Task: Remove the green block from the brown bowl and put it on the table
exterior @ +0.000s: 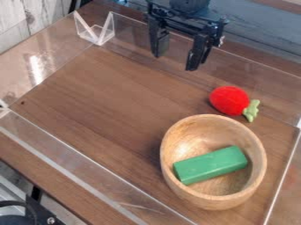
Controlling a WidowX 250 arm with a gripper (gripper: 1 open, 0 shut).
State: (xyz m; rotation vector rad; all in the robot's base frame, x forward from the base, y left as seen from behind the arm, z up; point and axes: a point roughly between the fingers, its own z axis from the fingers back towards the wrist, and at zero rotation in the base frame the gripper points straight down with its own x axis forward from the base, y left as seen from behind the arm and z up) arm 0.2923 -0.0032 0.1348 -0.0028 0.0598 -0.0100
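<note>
The green block (212, 165) lies flat inside the brown bowl (179, 138), which sits at the front right of the table (106, 105). My gripper (178, 52) hangs over the back of the table, well behind the bowl and apart from it. Its dark fingers (157, 44) point down and stand open with nothing between them.
A red strawberry toy with green leaves (231, 99) lies just behind the bowl on the right. Clear acrylic walls (70, 167) line the table's edges, and a clear angled piece (93, 28) stands at the back left.
</note>
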